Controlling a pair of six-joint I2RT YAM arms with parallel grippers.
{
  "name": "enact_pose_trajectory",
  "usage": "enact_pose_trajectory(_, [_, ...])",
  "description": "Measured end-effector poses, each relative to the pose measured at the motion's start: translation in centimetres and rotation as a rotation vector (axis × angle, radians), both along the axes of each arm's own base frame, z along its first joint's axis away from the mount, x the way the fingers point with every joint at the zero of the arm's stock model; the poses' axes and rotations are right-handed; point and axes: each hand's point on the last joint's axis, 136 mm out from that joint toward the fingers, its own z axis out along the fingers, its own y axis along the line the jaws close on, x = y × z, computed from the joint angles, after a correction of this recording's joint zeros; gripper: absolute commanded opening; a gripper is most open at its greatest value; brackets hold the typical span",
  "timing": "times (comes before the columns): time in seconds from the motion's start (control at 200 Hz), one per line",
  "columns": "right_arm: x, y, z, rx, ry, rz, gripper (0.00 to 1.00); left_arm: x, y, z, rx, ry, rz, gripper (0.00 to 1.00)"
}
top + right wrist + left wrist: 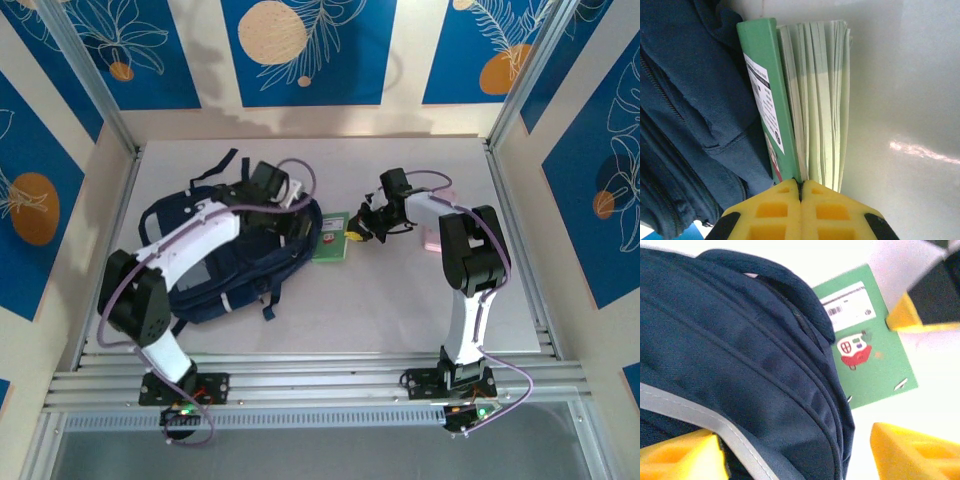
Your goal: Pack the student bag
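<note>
L gripper [797,456] astride student bag [740,355]

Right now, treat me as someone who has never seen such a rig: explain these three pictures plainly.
The machine is a left arm and a right arm, bolted at the table's near edge. The overhead picture shows both; the other two come from cameras on their wrists. On the table lie the student bag and a green book against it. The left gripper, yellow fingers open, hangs over the bag's edge. The right gripper is shut at the book's edge; whether it pinches the cover is unclear.
</note>
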Motion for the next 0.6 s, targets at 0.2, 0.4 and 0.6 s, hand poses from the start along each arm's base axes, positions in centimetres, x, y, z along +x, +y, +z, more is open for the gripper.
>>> enact_pose_trajectory(0.2, [-0.1, 0.4, 0.3, 0.03, 0.014, 0.002, 0.0, -3.3, -4.4, -1.3, 0.116, -0.169, -0.261, 0.76])
enact_pose_trajectory(0.4, [-0.2, 0.7, 0.4, 0.051, 0.03, -0.001, 0.0, -3.3, -5.9, -0.9, 0.201, -0.314, -0.345, 0.76])
enact_pose_trajectory(0.6, [-0.3, 0.9, 0.0, 0.062, 0.056, -0.006, 0.0, -2.6, -6.1, 0.3, 0.222, -0.418, -0.379, 1.0])
